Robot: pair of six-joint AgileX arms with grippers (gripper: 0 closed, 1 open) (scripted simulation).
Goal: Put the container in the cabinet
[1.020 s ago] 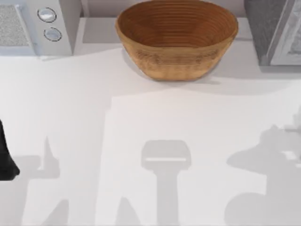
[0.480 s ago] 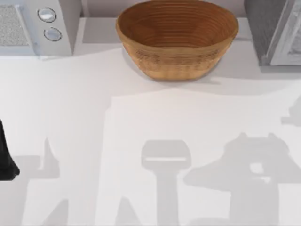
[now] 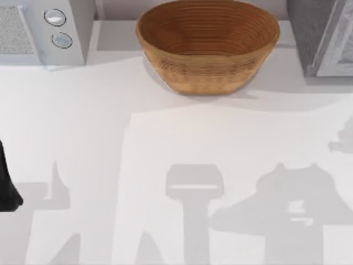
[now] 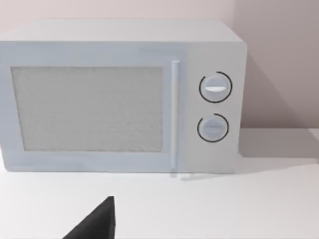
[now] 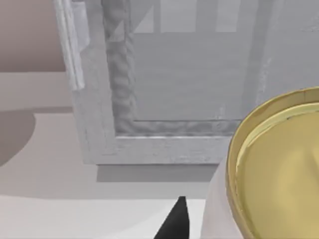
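While the left arm (image 3: 6, 190) sits parked at the counter's left edge, the carrying step looks under way: the round yellow-rimmed white container (image 5: 279, 169) hangs beside the right gripper (image 5: 174, 224), whose grip I cannot tell, facing the open pale-grey cabinet (image 5: 174, 99) at the counter's far right corner, so next comes a level push inside.

Round container (image 5: 279, 169) with a yellow rim and white side, upright, lower right of the right wrist view, pale grey cabinet (image 5: 189, 79) with its front open, behind it
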